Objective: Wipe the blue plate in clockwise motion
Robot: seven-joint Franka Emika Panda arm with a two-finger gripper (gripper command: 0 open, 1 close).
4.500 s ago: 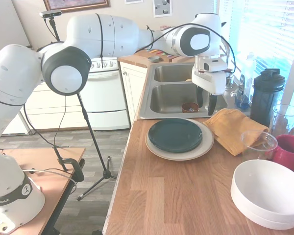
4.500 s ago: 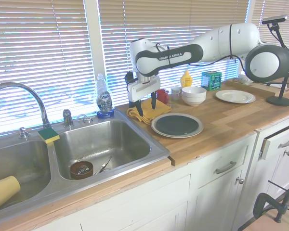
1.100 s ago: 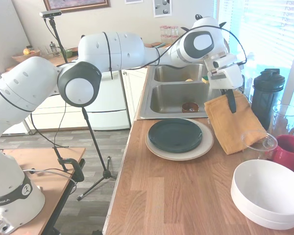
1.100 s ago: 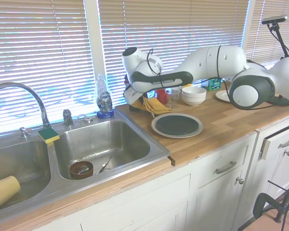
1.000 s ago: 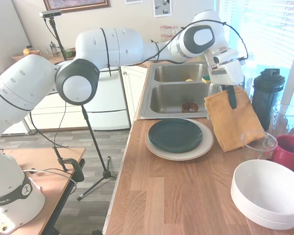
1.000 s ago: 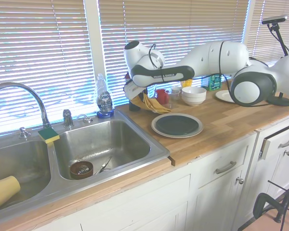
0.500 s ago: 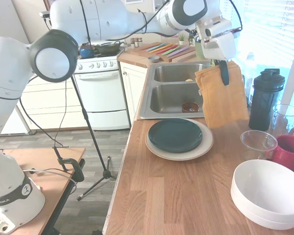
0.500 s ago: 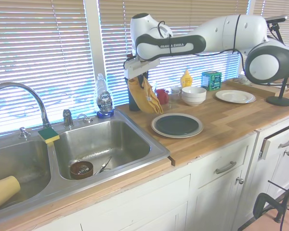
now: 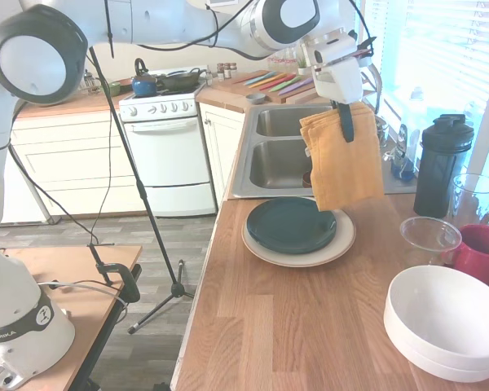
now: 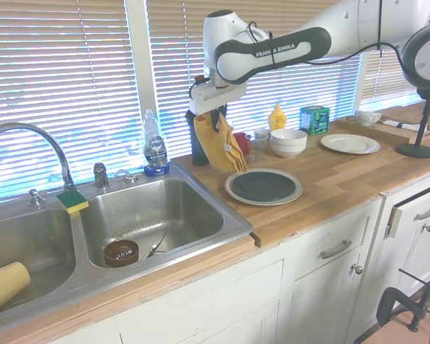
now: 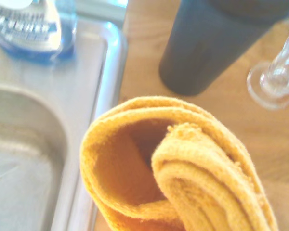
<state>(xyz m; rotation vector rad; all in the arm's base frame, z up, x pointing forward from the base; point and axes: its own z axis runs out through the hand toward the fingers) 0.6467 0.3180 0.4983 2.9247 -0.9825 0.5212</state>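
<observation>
A dark blue plate (image 9: pixel 291 225) sits stacked on a larger cream plate (image 9: pixel 340 239) on the wooden table (image 9: pixel 293 326), just in front of the steel sink (image 9: pixel 279 163). Above and just beside it, the gripper (image 9: pixel 343 114) is clamped on an orange cloth (image 9: pixel 341 165), which hangs free. Moments ago the cloth lay crumpled on the table beside the plates; now it is lifted clear, so wiping can probably begin once it is lowered. The cloth hides the plate's far rim, and the wrist view shows blurred folds of cloth, the sink and bottles.
</observation>
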